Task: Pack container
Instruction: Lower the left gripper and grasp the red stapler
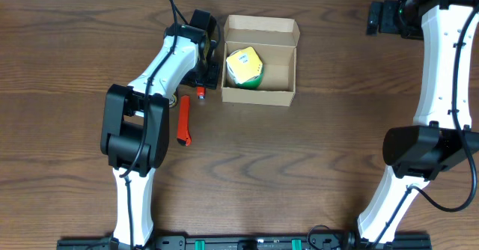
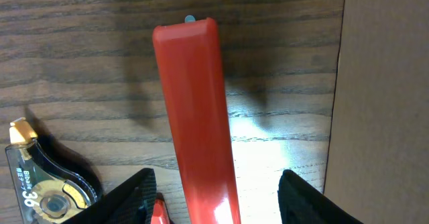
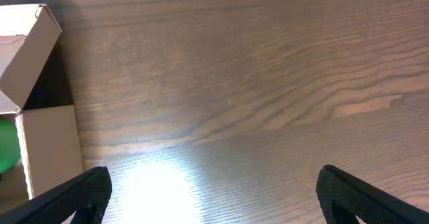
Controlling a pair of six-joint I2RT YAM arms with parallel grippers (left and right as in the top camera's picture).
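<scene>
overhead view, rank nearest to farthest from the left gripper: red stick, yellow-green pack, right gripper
1. red stick, between the jaws of the left gripper, just left of the container
2. yellow-green pack, inside the container, to the right
3. right gripper, far off, top right of the view

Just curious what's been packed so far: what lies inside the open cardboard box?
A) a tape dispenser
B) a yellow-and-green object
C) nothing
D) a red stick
B: from overhead, only a yellow-and-green object shows inside the container.

The red bar [image 2: 194, 117] is cut off at the bottom edge.
</scene>
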